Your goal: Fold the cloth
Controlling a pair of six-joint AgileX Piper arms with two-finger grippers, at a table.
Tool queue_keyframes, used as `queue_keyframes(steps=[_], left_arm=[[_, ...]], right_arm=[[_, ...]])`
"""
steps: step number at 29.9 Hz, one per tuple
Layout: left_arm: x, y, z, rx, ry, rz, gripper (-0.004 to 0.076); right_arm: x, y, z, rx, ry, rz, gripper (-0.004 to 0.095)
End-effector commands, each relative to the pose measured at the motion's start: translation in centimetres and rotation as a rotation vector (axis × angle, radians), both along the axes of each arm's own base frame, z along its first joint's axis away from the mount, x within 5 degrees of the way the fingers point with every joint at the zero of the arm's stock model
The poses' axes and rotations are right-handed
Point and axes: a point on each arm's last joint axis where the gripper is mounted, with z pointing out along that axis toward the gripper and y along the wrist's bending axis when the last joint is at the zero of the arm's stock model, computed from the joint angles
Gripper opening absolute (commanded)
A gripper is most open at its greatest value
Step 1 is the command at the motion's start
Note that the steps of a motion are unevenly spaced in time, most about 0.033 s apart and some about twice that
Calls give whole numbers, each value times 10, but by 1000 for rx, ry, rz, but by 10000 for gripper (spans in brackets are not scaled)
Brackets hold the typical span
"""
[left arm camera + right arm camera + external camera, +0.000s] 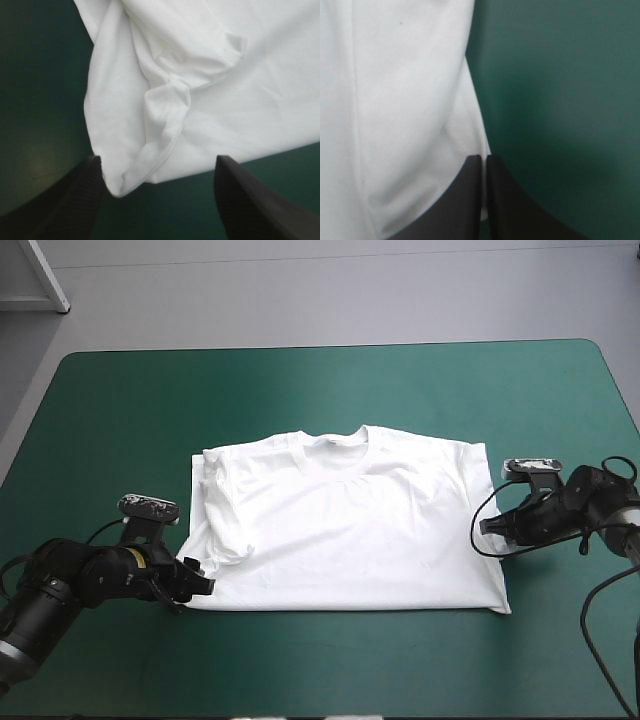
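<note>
One T-shirt [350,530] is seen; where is it placed?

It is spread flat at the middle of the teal-green counter [300,390], collar toward 12 o'clock. The sleeve at 9 o'clock is folded inward over the body.

How is the left gripper [200,585] set?

It is held low at the shirt's 7 o'clock corner. Its black fingers [75,200] are spread wide, and the crumpled hem corner is framed between them.

And the right gripper [490,527]?

It is placed at the shirt's 3 o'clock edge. Its fingers [460,200] are pressed nearly together, and the hemmed edge appears to be caught between them. White cloth is glimpsed in the thin slit.
</note>
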Motion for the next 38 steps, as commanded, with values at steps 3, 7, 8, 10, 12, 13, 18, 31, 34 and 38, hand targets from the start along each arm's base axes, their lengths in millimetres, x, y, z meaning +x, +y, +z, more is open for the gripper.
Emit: queue_keyframes(steps=[3, 7, 8, 10, 12, 13, 18, 31, 34, 38], left_arm=[[3, -2, 13, -23, -70, -1, 466], [3, -2, 13, -23, -70, -1, 466], [3, -2, 13, -23, -70, -1, 466], [3, -2, 13, -23, -70, -1, 465], [3, -2, 13, -23, -70, -1, 465], [3, -2, 13, -23, -70, -1, 465], [3, -2, 13, -23, -70, -1, 465], [1, -1, 12, -14, -51, -7, 465], [1, 0, 11, -1, -46, -9, 454], [-4, 4, 17, 14, -82, -4, 448]], right_arm=[[2, -1, 22, 8, -97, -14, -14], [-6, 0, 43, 16, -178, -22, -14], [-9, 1, 48, 14, -195, -22, -14], [-16, 2, 59, 13, -226, -16, -14], [-23, 3, 67, 16, -244, -12, -14], [-26, 4, 71, 26, -252, -7, -14], [-34, 22, 81, 179, -269, 82, -14], [-24, 80, 55, 196, -161, 236, 313], [-21, 79, 55, 199, -175, 207, 519], [-29, 77, 80, 193, -294, 214, 501]])
